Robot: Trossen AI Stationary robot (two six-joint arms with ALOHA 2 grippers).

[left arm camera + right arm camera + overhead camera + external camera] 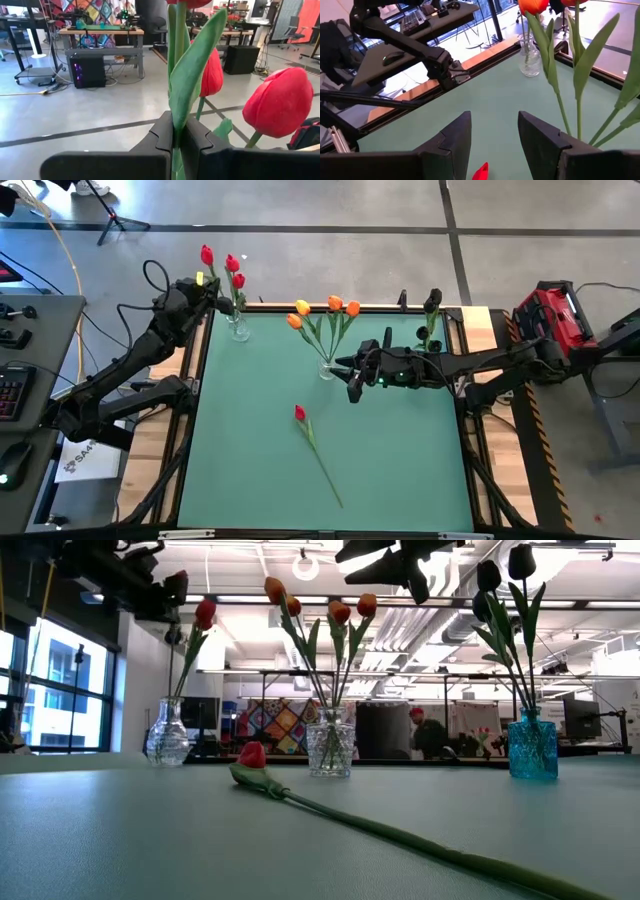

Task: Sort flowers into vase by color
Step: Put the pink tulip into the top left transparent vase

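Clearly our left gripper (pixel 179 137) is closed on the stem of a red tulip (pixel 207 255) at the upper left of the high view, just above the clear vase (pixel 238 328) that stands on the table's far left corner. We hold this flower upright, by the stem and leaf and not by the head — this way the head is not crushed and the stem can go down straight into the narrow neck. Two more red heads already stand beside it, so this vase is for red.

Our right gripper (pixel 492 137) hovers near the centre of the high view, just beside the middle glass vase (pixel 328 369) with the orange tulips (pixel 334 303); its jaws are open and hold nothing. It points nearly level over the green table (pixel 400 460), where the last loose red tulip (pixel 299 412) lies flat, its long stem running toward the lower middle of the frame. We judge that this one is next, and that it belongs to the left vase.

At the upper right a blue vase (pixel 532 748) keeps the dark tulips (pixel 520 560) — so each colour has its own place, well apart from the others.
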